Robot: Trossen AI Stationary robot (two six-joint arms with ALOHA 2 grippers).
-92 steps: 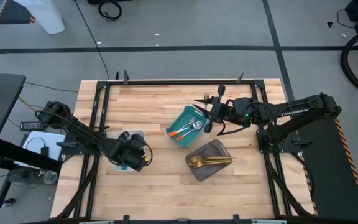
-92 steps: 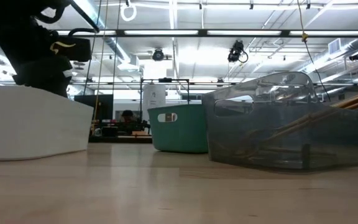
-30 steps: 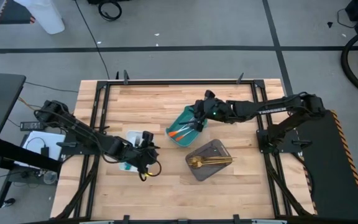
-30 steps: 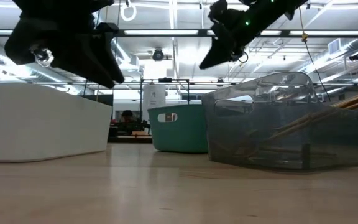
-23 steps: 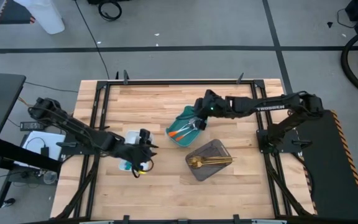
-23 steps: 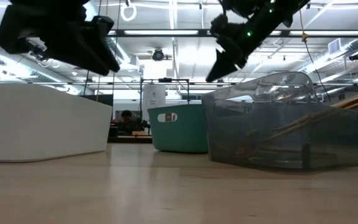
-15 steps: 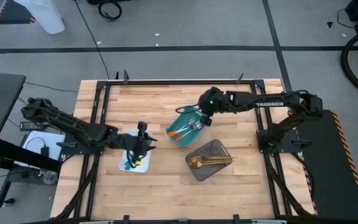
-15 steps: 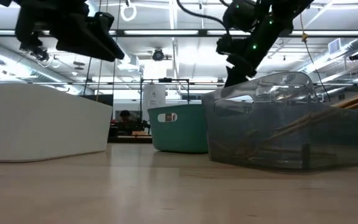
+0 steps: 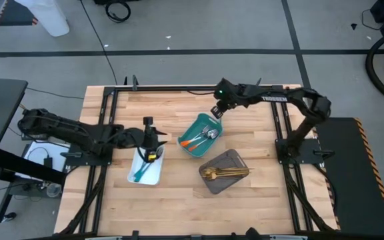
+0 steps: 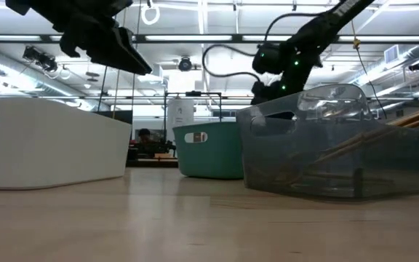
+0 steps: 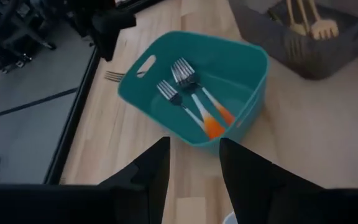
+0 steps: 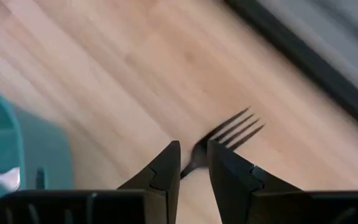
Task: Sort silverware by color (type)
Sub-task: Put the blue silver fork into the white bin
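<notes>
Right gripper point(image 12: 193, 163) above table point(image 9: 179, 193) beyond teal tray point(image 9: 193, 127), fingers slightly parted over fork point(image 12: 229, 138), not gripping; orange-handled forks point(image 11: 197, 109) in teal tray; left gripper point(image 11: 193, 163) parted, empty, over white tray point(image 9: 149, 175).

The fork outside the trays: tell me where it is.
In the right wrist view, the loose fork lies on the bare wooden table, just ahead of the right gripper, beside the teal tray. The left wrist view shows it by that tray's handle end.
</notes>
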